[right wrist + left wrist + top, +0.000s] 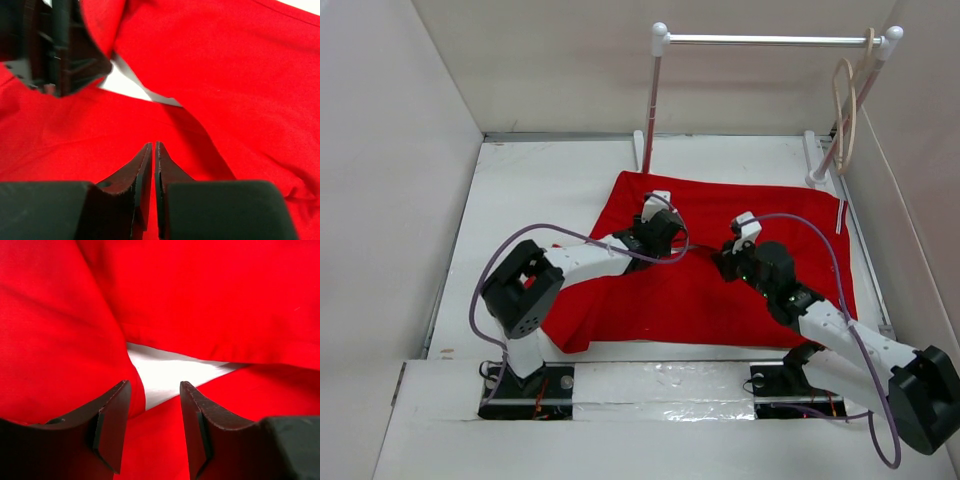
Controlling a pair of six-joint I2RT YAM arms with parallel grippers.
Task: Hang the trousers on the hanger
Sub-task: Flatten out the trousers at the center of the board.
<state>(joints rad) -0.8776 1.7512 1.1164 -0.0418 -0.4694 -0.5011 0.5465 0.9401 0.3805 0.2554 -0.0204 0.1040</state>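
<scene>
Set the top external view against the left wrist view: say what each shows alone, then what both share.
Top external only: the hanger hung on the rail at the far right, the right gripper over the cloth, and the trousers spread whole across the table. Left wrist only: a close look at the left gripper, jaws apart, aimed at a wedge of white table showing between red folds. Both: the red trousers and the left gripper low over them.
</scene>
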